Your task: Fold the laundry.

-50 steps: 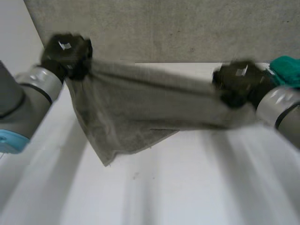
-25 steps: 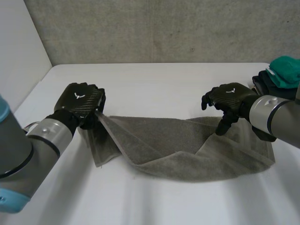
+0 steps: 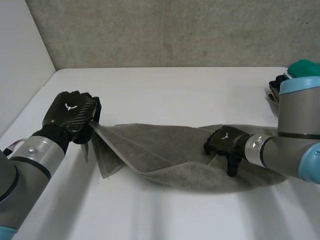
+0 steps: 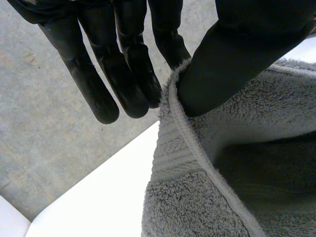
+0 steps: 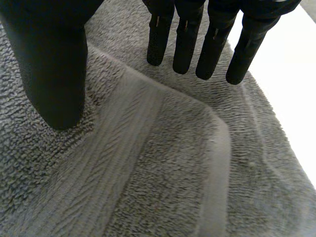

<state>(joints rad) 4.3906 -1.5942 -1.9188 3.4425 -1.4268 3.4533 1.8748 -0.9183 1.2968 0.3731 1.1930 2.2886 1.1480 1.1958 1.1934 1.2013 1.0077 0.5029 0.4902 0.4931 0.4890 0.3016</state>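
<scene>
A grey towel [image 3: 170, 155] lies crumpled across the middle of the white table [image 3: 160, 90]. My left hand [image 3: 70, 115] holds the towel's left corner raised off the table. In the left wrist view the towel's hemmed edge [image 4: 173, 128] is pinched between the thumb [image 4: 232, 64] and the fingers [image 4: 123, 64]. My right hand [image 3: 225, 142] hovers low over the towel's right part, fingers pointing down. In the right wrist view its fingers [image 5: 197, 44] are straight and apart from the thumb, with the towel's woven band [image 5: 148, 153] lying flat beneath and nothing between them.
A teal cloth [image 3: 305, 70] sits on a dark pile [image 3: 276, 89] at the table's far right edge. A grey wall rises behind the table, and a white wall stands at the left.
The towel, held stretched in the air by both hands, has come down onto the table. My right hand has let go of it and moved nearer, low over the cloth. The left keeps its pinch.
</scene>
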